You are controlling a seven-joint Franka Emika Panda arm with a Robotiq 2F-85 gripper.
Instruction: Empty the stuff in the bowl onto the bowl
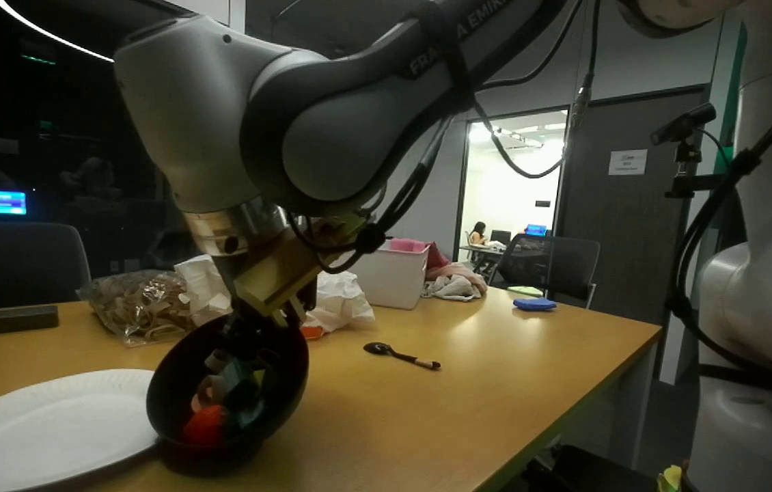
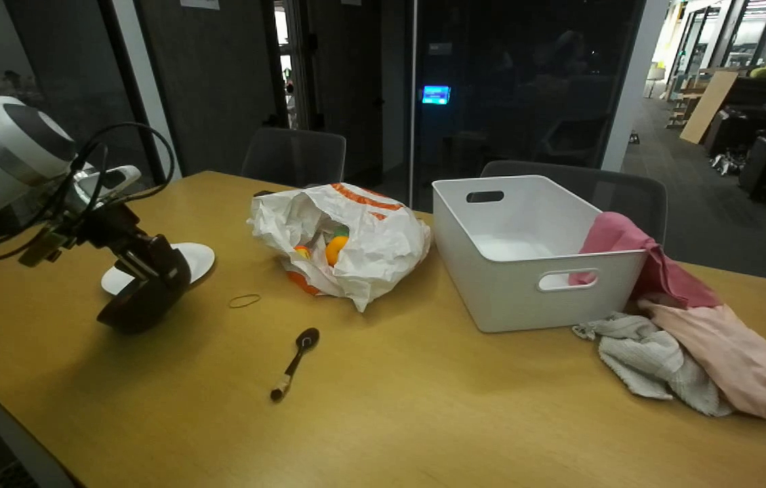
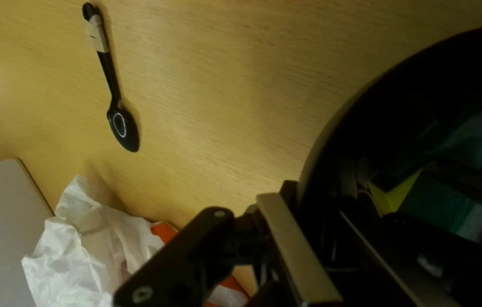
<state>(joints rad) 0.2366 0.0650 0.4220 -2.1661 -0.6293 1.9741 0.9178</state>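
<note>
Here a round black bowl [image 1: 171, 386] is held at a clear tilt, its mouth turned toward the camera in an exterior view. The rim is gripped by the black two-fingered gripper [image 3: 311, 209], the fingers held narrow, one set outside the wall and one inside, as is shown close up in the wrist view. A jumble is cradled within: a red-orange piece [image 1: 205, 425] down by the lower lip, teal pieces [image 3: 475, 140] and a yellow piece [image 3: 394, 194] farther in. Right beside the bowl, a round white plate [image 1: 51, 424] is laid on the tan wood-grained table [image 2: 424, 420]; whether bowl and plate are touching cannot be told. Well apart from them, a black spoon with a tan-wrapped handle [image 2: 295, 362] is seen lying flat. And over there, a crumpled white plastic bag with orange print [image 2: 390, 251] is set just beside a white rectangular plastic bin [image 2: 498, 291], a pink cloth [image 2: 620, 237] draped over the edge.
</note>
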